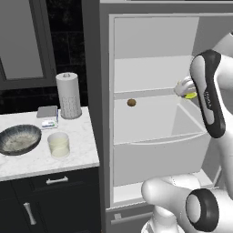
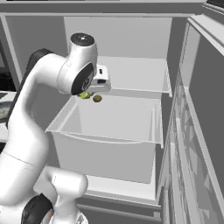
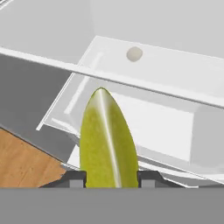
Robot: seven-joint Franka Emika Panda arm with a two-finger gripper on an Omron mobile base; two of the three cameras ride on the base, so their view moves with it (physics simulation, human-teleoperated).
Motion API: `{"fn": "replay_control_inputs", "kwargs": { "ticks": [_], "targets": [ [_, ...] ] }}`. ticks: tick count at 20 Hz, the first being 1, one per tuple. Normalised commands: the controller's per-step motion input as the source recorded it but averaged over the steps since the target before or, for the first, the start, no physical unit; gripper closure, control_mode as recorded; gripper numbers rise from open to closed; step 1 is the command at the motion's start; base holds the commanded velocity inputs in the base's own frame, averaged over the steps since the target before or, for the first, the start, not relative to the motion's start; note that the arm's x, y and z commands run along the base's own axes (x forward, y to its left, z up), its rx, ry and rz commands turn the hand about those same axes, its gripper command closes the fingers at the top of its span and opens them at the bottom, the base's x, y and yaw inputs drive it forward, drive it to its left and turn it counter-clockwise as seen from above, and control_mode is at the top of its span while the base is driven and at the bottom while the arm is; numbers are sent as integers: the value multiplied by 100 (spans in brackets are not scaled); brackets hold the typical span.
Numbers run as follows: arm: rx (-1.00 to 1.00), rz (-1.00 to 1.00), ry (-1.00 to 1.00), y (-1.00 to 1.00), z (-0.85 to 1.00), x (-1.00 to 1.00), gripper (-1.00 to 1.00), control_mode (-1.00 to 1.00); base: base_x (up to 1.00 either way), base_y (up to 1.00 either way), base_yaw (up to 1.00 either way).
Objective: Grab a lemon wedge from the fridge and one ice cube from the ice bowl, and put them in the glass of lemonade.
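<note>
I see a white marble counter over dark cabinets to the left of the fridge, whose door stands open. In the hand view, wood flooring shows at the lower left. At the back of the counter stands a paper towel roll, with a small grey box beside it.

On the counter sits the ice bowl, wide and speckled inside (I cannot make out its contents). Just to its right, apart from it, stands the glass of lemonade, upright, holding pale liquid. Inside the fridge are white shelves and a white drawer; a small round brown item rests on the shelf at the drawer's back edge.

My arm rises from the base and bends into the fridge, its hand hanging over the drawer's near corner. The gripper is clamped on the lemon wedge, yellow-green and pointing away from the hand between the two fingertips. From the left base view the lemon wedge peeks out beside the forearm.
</note>
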Motion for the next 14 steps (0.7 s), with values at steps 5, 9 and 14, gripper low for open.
{"fn": "replay_control_inputs", "kwargs": {
  "ticks": [5, 9, 14],
  "targets": [
    [-11, -11, 16, 37, -51, -94, 100, -100, 0, 0, 0],
    [-3, -1, 27, 20, -93, -55, 100, -100, 0, 0, 0],
    [0, 0, 30, 5, -70, -23, 100, -100, 0, 0, 0]
  ]
}}
